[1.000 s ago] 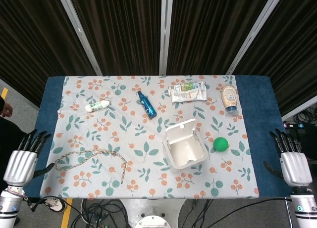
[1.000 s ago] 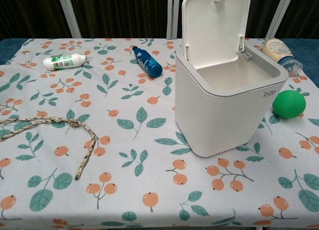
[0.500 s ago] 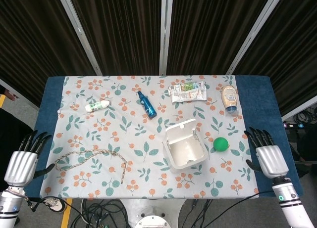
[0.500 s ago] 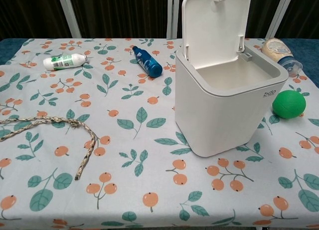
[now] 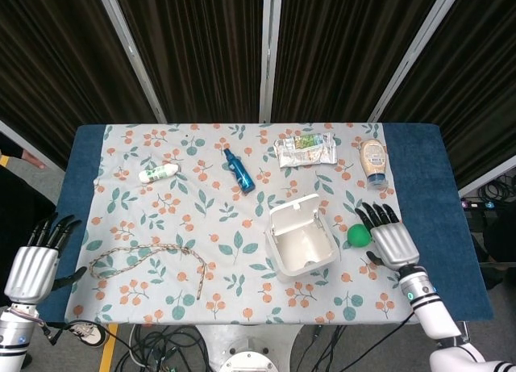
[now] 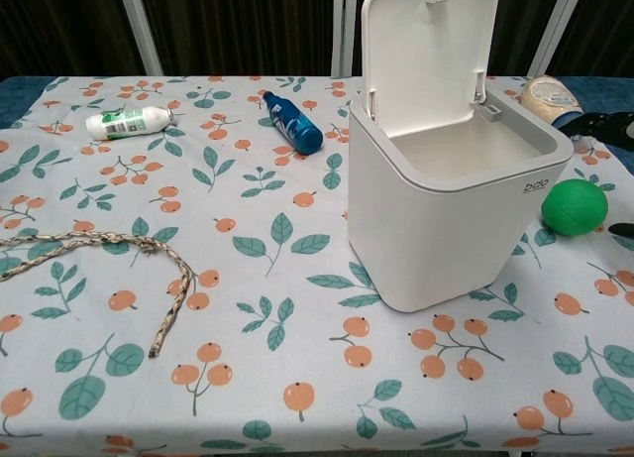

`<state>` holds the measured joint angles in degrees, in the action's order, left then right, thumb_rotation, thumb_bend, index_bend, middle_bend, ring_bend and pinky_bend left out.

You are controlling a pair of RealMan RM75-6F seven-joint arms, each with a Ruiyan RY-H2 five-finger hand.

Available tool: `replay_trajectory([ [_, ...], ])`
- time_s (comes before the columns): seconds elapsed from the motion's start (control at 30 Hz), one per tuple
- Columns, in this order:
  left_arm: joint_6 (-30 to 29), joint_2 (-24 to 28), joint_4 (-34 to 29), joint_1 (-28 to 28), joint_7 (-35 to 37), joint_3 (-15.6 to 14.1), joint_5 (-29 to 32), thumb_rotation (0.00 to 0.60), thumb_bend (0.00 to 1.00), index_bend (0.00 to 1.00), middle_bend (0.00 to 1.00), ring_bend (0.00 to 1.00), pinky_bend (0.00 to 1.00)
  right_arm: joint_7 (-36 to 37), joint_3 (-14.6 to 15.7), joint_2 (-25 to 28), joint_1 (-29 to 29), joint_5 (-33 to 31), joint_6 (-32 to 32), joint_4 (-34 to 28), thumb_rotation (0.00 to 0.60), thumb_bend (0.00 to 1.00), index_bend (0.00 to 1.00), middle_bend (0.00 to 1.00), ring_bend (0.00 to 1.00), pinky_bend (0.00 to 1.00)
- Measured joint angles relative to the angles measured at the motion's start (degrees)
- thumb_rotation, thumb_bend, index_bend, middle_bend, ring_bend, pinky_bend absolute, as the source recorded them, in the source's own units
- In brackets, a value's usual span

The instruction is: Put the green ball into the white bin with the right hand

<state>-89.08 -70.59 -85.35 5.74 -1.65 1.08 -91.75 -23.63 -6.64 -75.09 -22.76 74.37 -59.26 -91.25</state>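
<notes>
The green ball [image 5: 357,235] [image 6: 574,206] lies on the floral cloth just right of the white bin [image 5: 300,237] [image 6: 451,201], whose lid stands open. My right hand [image 5: 386,238] hovers right beside the ball, fingers spread and holding nothing; only its dark fingertips [image 6: 606,127] show at the right edge of the chest view. My left hand [image 5: 36,263] hangs off the table's left front corner, fingers apart, nothing in it.
A braided rope [image 5: 145,257] lies front left. A white bottle [image 5: 158,173], a blue bottle [image 5: 239,171], a foil packet [image 5: 305,150] and a sauce bottle [image 5: 373,162] lie along the back half of the table.
My right hand has moved left from beyond the table's right edge, over the cloth, to just beside the green ball. The left hand has stayed put.
</notes>
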Motion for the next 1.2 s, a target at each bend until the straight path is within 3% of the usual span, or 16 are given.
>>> replay_trajectory([
  [0.2,0.0,-0.3,0.7,-0.1,0.7,0.0,0.3,0.6,0.13,0.17,0.13,0.03,0.12,-3.0,0.2,-2.3,-1.5,-3.3,1.4,1.4,0.6,0.18,0.0,0.02,0.0,0.13],
  [0.4,-0.1,-0.3,1.0,-0.2,1.2,0.0,0.4,0.6,0.13,0.17,0.13,0.03,0.12,-4.3,0.9,-3.6,-2.4,-5.7,2.3,2.3,0.6,0.21,0.01,0.08,0.06,0.29],
  [0.63,0.2,-0.4,1.3,-0.2,1.3,-0.1,0.4,0.6,0.13,0.17,0.13,0.03,0.12,-4.7,1.1,-4.2,-2.8,-6.9,1.3,2.7,0.6,0.28,0.22,0.21,0.25,0.48],
  [0.97,0.2,-0.2,1.2,-0.2,1.7,-0.1,0.4,0.6,0.13,0.17,0.13,0.03,0.13,-4.7,1.9,-4.7,-2.9,-6.6,-0.3,3.0,0.6,0.35,0.48,0.42,0.43,0.63],
  [1.2,0.3,-0.2,1.2,-0.2,1.7,-0.1,0.5,0.6,0.13,0.17,0.13,0.03,0.13,0.1,1.7,-1.8,-1.7,-3.2,-3.9,1.0,0.6,0.36,0.53,0.45,0.44,0.64],
])
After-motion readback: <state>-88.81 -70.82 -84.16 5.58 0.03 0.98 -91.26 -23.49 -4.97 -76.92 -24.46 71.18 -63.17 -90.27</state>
